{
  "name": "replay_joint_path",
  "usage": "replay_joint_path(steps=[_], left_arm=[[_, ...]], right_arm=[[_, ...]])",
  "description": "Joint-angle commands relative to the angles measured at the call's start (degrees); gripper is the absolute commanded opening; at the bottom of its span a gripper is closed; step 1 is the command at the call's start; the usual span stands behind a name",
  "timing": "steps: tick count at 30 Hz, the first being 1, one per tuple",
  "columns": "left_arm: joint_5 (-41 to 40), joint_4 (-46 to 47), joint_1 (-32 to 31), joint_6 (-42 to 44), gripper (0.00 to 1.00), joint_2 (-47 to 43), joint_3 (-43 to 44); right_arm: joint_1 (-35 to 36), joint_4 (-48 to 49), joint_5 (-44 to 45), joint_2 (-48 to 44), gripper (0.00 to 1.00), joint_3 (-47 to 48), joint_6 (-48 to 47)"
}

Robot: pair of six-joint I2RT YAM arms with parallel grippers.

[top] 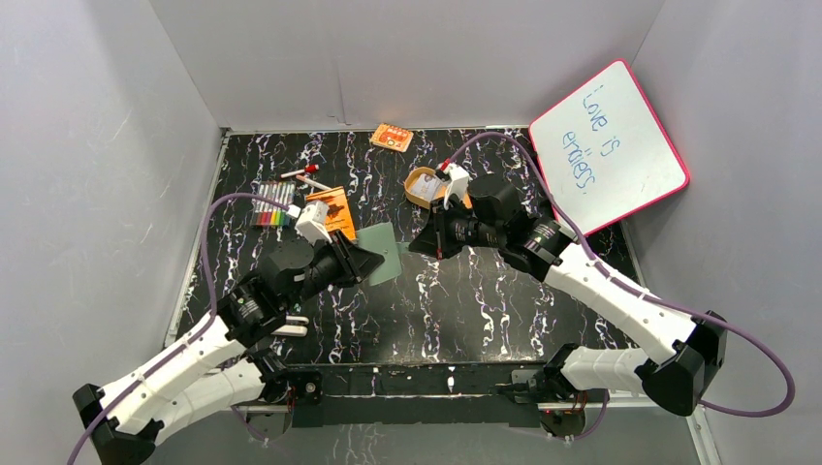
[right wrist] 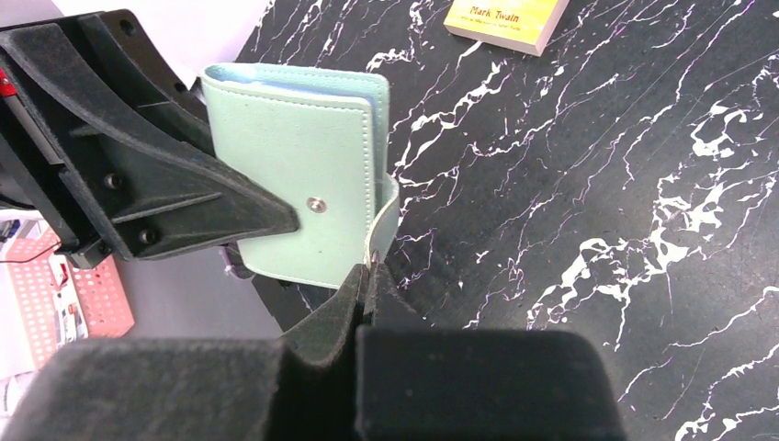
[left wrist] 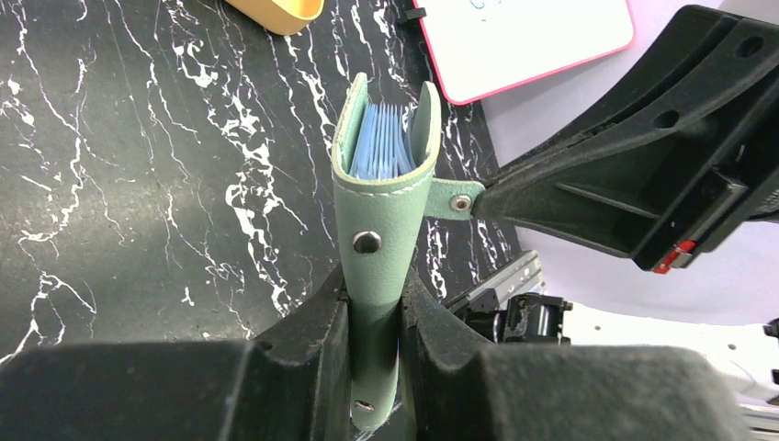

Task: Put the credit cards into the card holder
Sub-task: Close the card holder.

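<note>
Two grippers meet at mid-table in the top view: the left gripper (top: 373,260) clamps the green card holder (top: 386,254), and the right gripper (top: 415,247) is at its edge. The right arm partly covers a tan tray (top: 415,174). A whiteboard (top: 609,145), orange packet (top: 392,137), booklet (top: 334,211) and markers (top: 273,205) lie around.

Left wrist view: the holder stands on edge, squeezed between the fingers (left wrist: 312,331), with its blue pockets (left wrist: 381,142) fanned.

Right wrist view: closed fingertips pinch the snap tab (right wrist: 384,216), and the left finger hides part of the cover. A Mark Twain book (right wrist: 505,20) lies beyond.

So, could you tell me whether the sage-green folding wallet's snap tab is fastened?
No, the snap tab sticks out sideways from the wallet, pinched by the right gripper, leaving the stud bare.
</note>
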Motion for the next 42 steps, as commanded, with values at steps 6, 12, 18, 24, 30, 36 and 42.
replay_joint_path(steps=[6,12,18,24,30,36,42], left_arm=[[-2.8,1.0,0.1,5.5,0.0,4.1,5.6],[-3.1,1.1,0.1,6.0,0.0,6.3,6.7],[-2.7,2.2,0.1,5.7,0.0,7.2,6.5],[-2.0,3.5,0.1,5.6,0.0,7.6,6.2],[-1.4,4.1,0.0,5.5,0.0,8.3,6.2],[-1.1,4.7,0.1,5.5,0.0,8.6,6.0],[-1.0,4.8,0.1,5.6,0.0,8.6,5.7]], right_arm=[[0.1,3.7,-1.6,0.8,0.0,2.8,2.4],[0.3,4.1,-0.3,1.6,0.0,3.1,3.7],[0.6,5.3,1.5,2.3,0.0,2.8,5.2],[0.9,7.2,1.2,3.4,0.0,2.4,6.1],[1.3,8.2,0.9,4.4,0.0,2.2,6.6],[1.4,9.1,1.0,4.8,0.0,2.0,7.0],[1.5,9.6,0.3,5.2,0.0,2.0,7.1]])
